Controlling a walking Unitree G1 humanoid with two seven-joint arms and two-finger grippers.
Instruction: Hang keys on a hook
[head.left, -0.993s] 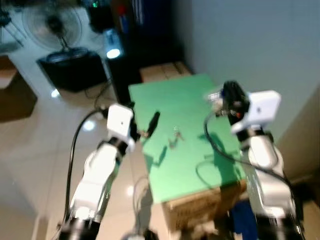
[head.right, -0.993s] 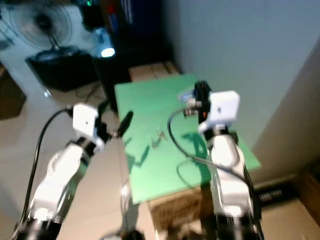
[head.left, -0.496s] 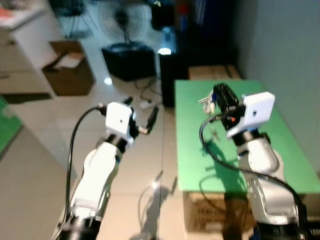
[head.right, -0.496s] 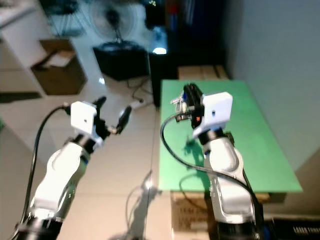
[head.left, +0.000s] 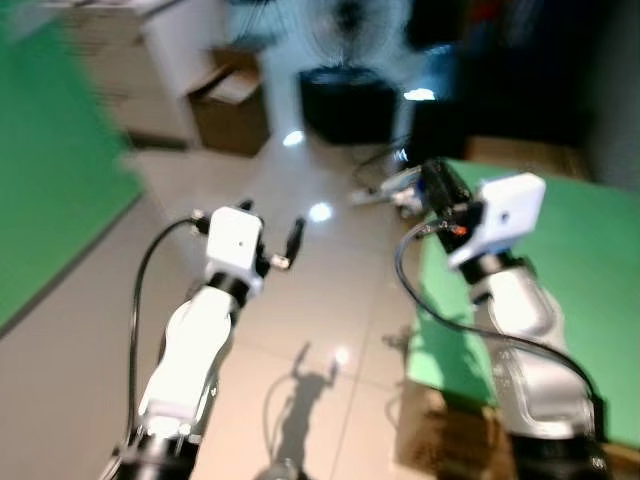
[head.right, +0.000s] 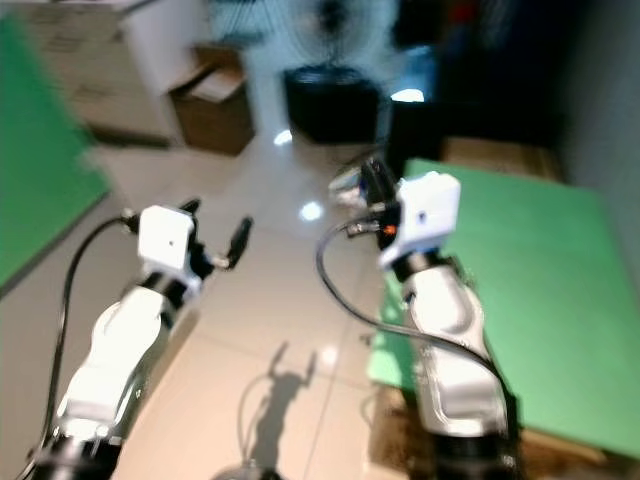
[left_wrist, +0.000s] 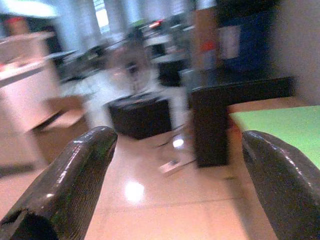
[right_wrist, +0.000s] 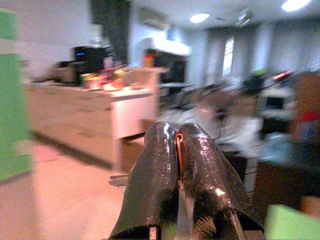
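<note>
Keys (head.left: 393, 190) hang, blurred, just past the tips of the right gripper (head.left: 432, 180), whose fingers (right_wrist: 160, 185) are pressed together on them; a thin orange and metal edge shows in the seam between the pads. This gripper is held up over the left edge of the green table (head.left: 590, 260). The left gripper (head.left: 270, 228) is raised over the tiled floor (head.left: 320, 300), fingers (left_wrist: 75, 175) spread wide, nothing between them.

Green table (head.left: 590, 250); tiled floor (head.left: 330, 300) alongside.
</note>
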